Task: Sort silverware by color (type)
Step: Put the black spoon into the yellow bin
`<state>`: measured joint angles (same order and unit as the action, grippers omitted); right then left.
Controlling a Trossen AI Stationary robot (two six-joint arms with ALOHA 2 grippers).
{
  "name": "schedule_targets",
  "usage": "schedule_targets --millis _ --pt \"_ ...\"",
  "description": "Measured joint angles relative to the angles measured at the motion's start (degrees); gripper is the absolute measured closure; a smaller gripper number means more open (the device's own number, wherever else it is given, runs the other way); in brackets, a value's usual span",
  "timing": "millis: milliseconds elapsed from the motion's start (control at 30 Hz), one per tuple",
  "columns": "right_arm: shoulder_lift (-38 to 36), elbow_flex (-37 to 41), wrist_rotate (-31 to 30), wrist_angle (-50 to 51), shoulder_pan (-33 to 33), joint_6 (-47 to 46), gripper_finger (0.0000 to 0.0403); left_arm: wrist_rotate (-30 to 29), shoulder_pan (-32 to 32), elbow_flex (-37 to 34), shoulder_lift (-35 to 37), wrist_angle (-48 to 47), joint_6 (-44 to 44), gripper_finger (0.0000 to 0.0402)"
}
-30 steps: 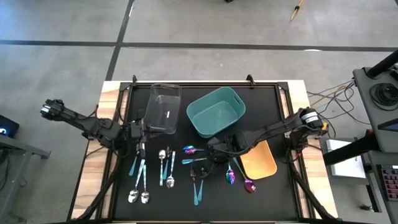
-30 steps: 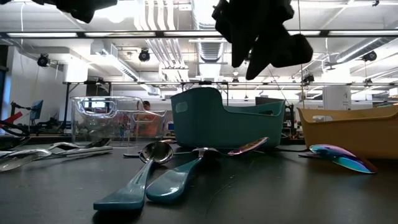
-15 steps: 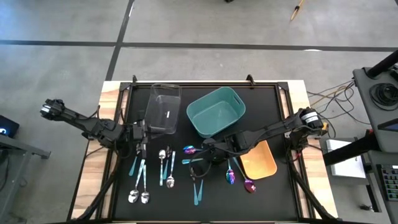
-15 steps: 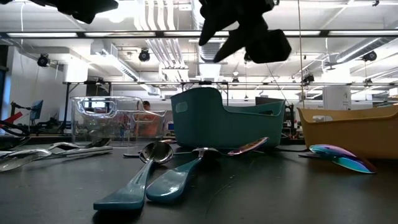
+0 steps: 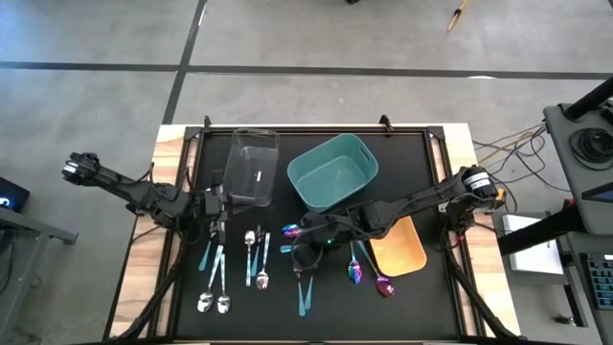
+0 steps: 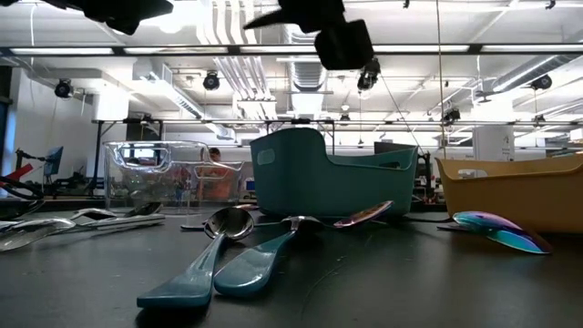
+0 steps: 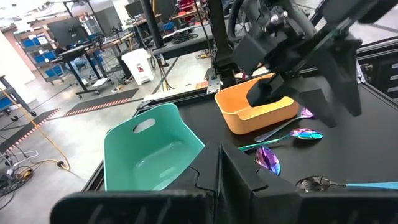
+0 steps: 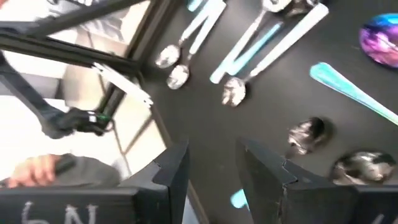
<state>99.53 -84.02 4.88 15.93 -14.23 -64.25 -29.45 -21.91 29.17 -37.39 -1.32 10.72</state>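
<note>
Teal bin (image 7: 149,155) beside orange bin (image 7: 255,112).

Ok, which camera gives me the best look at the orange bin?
The left wrist view: the orange bin shows most of its rim and inside, behind iridescent spoons. The high view has the right arm crossing over it. The low view shows only its side wall at the edge; the right wrist view misses it.

Two black jointed arms (image 5: 134,192) with blocky black fingers (image 8: 267,171).

We see bright, even overhead light from ceiling strips (image 6: 273,50), glare on the black surface (image 6: 383,273), and right wrist view motion-blurred.
</note>
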Motion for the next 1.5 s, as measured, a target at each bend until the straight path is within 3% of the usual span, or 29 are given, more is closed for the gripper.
schedule_targets --millis 367,600,867,1067,1167,1400,1500 --pt "2.9 0.0 0.2 -2.7 -1.4 -8.3 0.0284 0.0 0.0 0.0 0.0 1.7 0.9 0.0402" --pt "6.5 0.0 4.5 -8.3 -1.9 -10.5 0.0284 0.0 0.0 0.0 0.0 2.9 1.9 0.0401" --pt "8.0 0.0 6.2 -3.4 -3.4 -14.4 0.0284 0.0 0.0 0.0 -0.1 3.5 2.3 0.0401" --pt "8.0 0.0 2.8 6.4 -4.3 -15.0 0.0284 0.0 0.0 0.0 -0.2 5.1 2.3 0.0401" --pt "8.1 0.0 1.1 10.4 -4.6 -7.4 0.0284 0.0 0.0 0.0 -0.2 5.8 2.3 0.0401" --pt "8.2 0.0 0.9 11.5 -6.2 37.6 0.0284 0.0 0.0 0.0 -0.2 6.8 2.3 0.0401" --pt "8.3 0.0 -1.2 11.7 -6.6 52.0 0.0284 0.0 0.0 0.0 -0.2 8.0 2.3 0.0401"
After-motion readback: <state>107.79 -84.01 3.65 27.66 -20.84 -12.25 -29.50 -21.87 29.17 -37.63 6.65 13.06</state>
